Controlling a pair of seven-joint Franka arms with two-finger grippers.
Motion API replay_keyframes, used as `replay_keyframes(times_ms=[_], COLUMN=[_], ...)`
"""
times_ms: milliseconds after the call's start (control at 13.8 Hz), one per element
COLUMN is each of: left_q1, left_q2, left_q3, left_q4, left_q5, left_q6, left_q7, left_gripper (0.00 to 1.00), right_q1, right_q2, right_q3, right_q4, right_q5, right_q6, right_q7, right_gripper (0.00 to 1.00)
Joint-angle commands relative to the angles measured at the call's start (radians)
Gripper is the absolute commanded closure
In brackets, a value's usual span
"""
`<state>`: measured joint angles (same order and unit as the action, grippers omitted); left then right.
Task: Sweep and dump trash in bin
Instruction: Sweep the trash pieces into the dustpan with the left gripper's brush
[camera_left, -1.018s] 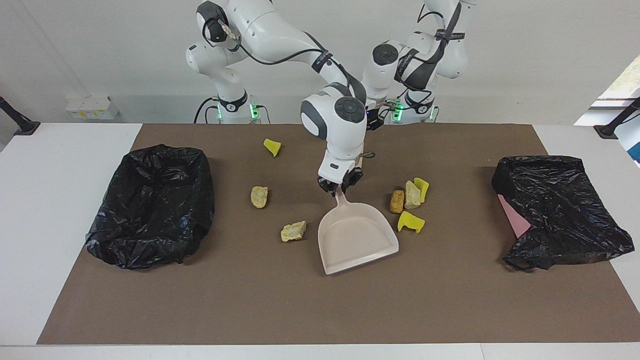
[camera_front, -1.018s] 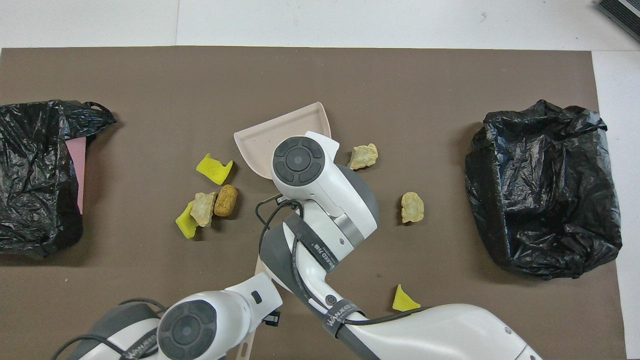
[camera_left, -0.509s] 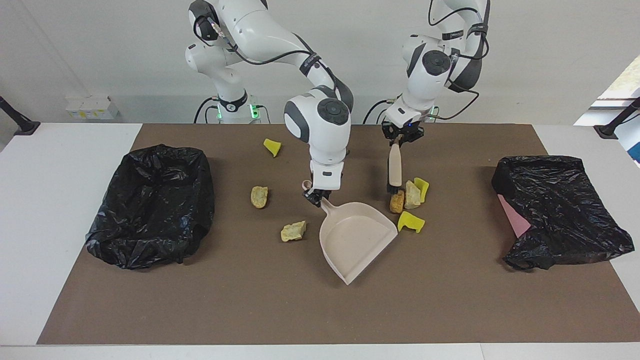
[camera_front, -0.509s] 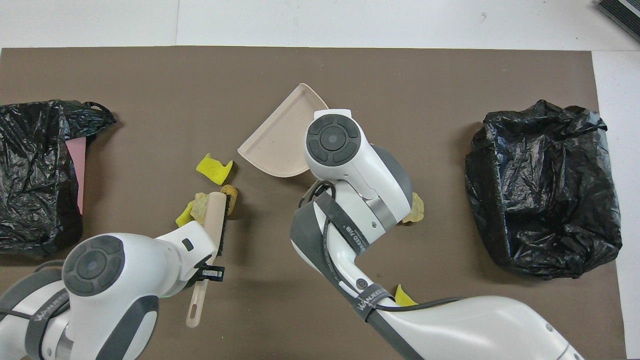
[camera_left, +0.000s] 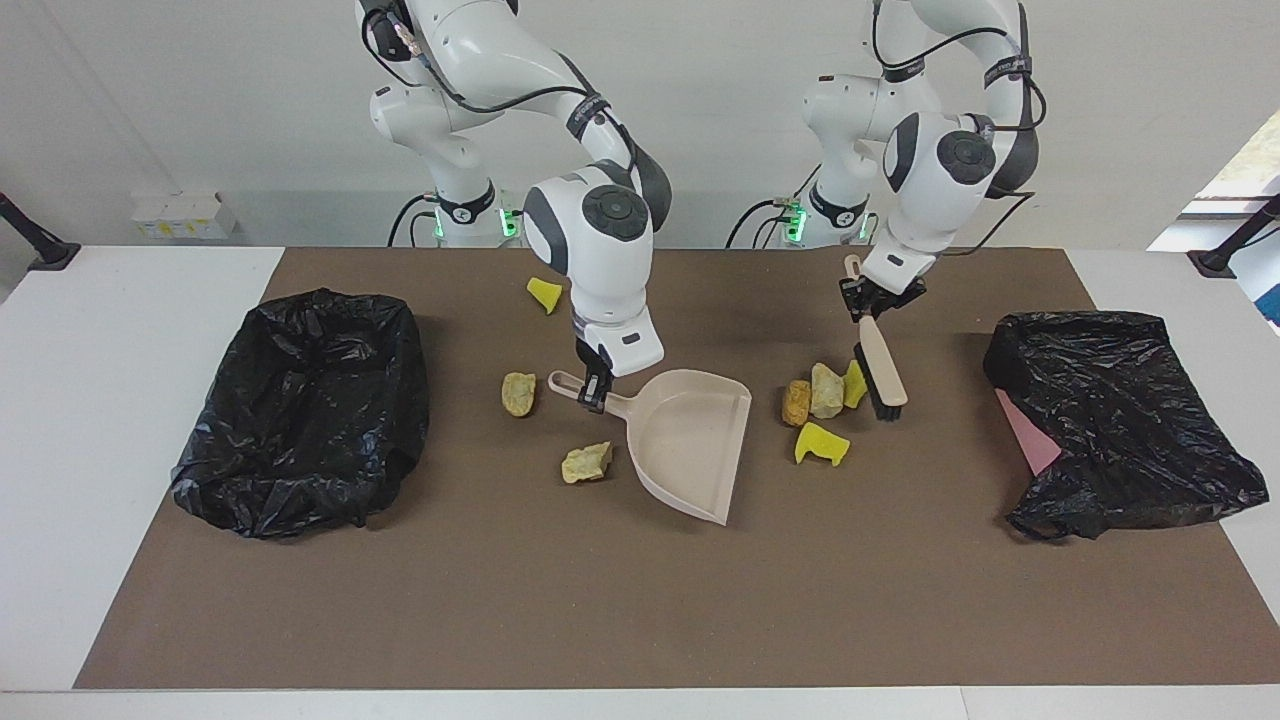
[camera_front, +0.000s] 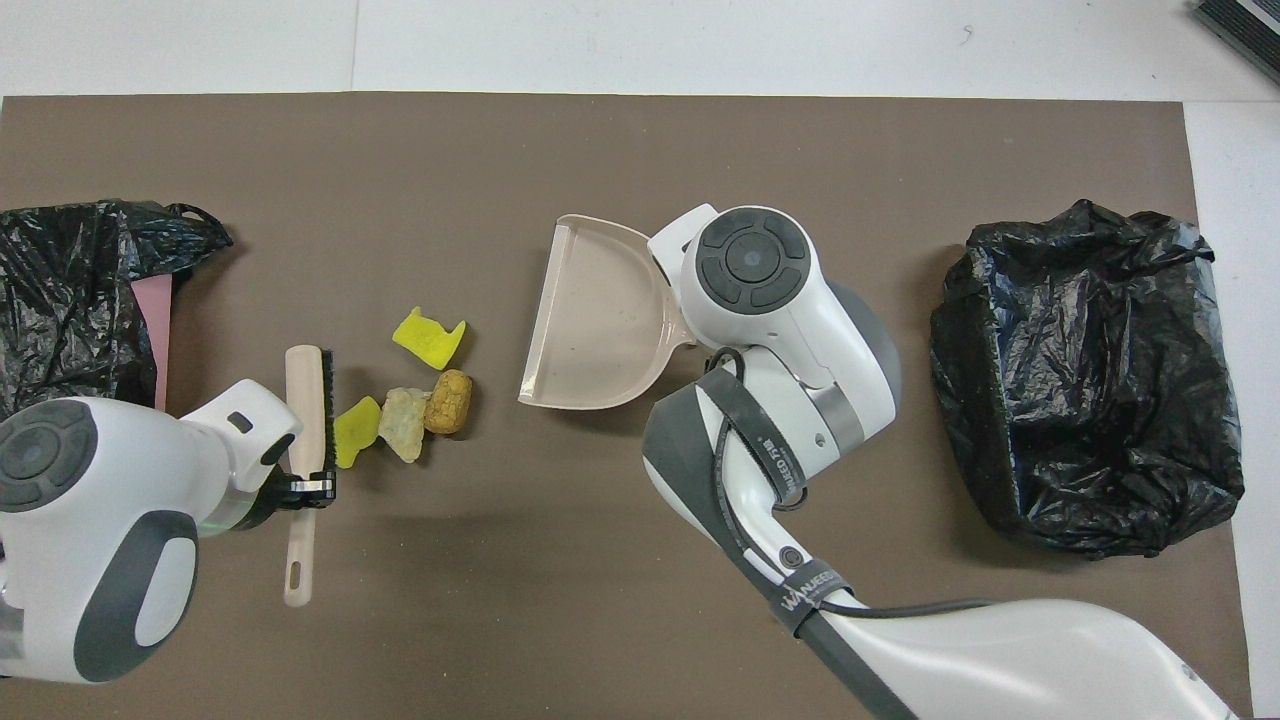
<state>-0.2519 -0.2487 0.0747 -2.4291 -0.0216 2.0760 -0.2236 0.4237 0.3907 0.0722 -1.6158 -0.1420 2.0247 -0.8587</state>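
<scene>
Trash: seven scraps on the mat, four clustered beside brush.

Both arms are glossy white with dark grey joint caps and bands, black cables looped along them. Green lights glow at their bases beside the brown mat. White-lettered straps circle the forearms.

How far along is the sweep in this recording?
Early. Done: the right gripper holds the dustpan, the left gripper holds the brush. In hand: brush beside the scrap cluster, pan mouth facing it. Left: the pan is empty, and nothing shows dumped in the bin.
</scene>
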Motion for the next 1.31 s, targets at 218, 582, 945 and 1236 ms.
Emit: replay_keyframes(times_ms=[218,582,945,1236], left_q1=[0.032,-0.026,-0.118,-0.147], left_q2=[0.044,0.14,0.224,0.223], left_q3=[-0.015,-0.02,-0.021,-0.029], left_q4=[-0.028,-0.001,0.067,0.067], left_q5=[0.002,-0.076,-0.124,-0.213], left_q6=[0.019,0.122,0.139,0.134], left_q7=[-0.022,-0.073,0.016,0.173], left_gripper=[1.0,1.0,1.0,1.0], right_q1=[-0.002,0.03,0.033,0.04], right_q2=[-0.05,-0.052,-0.052,-0.062], right_q3=[0.014,0.014,0.015,0.015], right_q4=[-0.088,-0.105,-0.11,-0.137], right_q5=[-0.013,-0.013,-0.008,-0.008], right_q6=[0.026,-0.017,-0.018,-0.014], right_q7=[-0.195,-0.177,-0.148,-0.112], right_gripper=[1.0,1.0,1.0,1.0])
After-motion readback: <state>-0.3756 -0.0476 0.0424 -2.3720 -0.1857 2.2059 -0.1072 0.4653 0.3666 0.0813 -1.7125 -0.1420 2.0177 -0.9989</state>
